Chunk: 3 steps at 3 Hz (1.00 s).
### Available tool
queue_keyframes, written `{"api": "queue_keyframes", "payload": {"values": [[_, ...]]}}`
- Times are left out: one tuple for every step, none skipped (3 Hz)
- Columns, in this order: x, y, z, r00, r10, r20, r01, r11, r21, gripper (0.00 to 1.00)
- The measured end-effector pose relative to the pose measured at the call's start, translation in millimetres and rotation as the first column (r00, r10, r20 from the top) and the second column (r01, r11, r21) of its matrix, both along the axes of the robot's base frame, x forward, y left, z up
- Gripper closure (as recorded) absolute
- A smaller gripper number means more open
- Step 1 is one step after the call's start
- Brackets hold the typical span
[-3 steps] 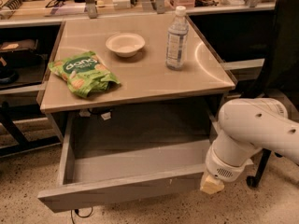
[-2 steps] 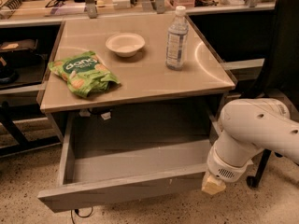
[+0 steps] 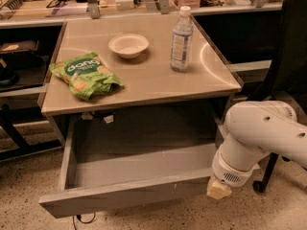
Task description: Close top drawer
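Note:
The top drawer (image 3: 125,194) is a wide grey box drawer pulled far out from under the table top, its inside bare. Its long flat front panel runs along the bottom of the view with a small white scuff. My gripper (image 3: 218,189) hangs at the end of the white arm (image 3: 261,133), at the right end of the drawer's front panel, touching or just beside its corner.
On the table top (image 3: 153,80) lie a green snack bag (image 3: 84,74), a white bowl (image 3: 128,45) and a clear water bottle (image 3: 182,38). A black chair (image 3: 290,47) stands at the right. Cluttered shelves run behind and to the left.

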State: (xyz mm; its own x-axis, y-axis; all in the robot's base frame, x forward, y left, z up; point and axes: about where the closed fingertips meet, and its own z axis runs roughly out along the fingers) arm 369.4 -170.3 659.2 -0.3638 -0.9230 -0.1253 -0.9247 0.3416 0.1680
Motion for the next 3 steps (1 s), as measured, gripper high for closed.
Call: {"api": "queue_keyframes", "payload": {"values": [[0.0,0.0,0.0,1.0,0.0,0.0,0.0,1.0,0.0,0.12],[0.0,0.0,0.0,1.0,0.0,0.0,0.0,1.0,0.0,0.0],[0.0,0.0,0.0,1.0,0.0,0.0,0.0,1.0,0.0,0.0]]}}
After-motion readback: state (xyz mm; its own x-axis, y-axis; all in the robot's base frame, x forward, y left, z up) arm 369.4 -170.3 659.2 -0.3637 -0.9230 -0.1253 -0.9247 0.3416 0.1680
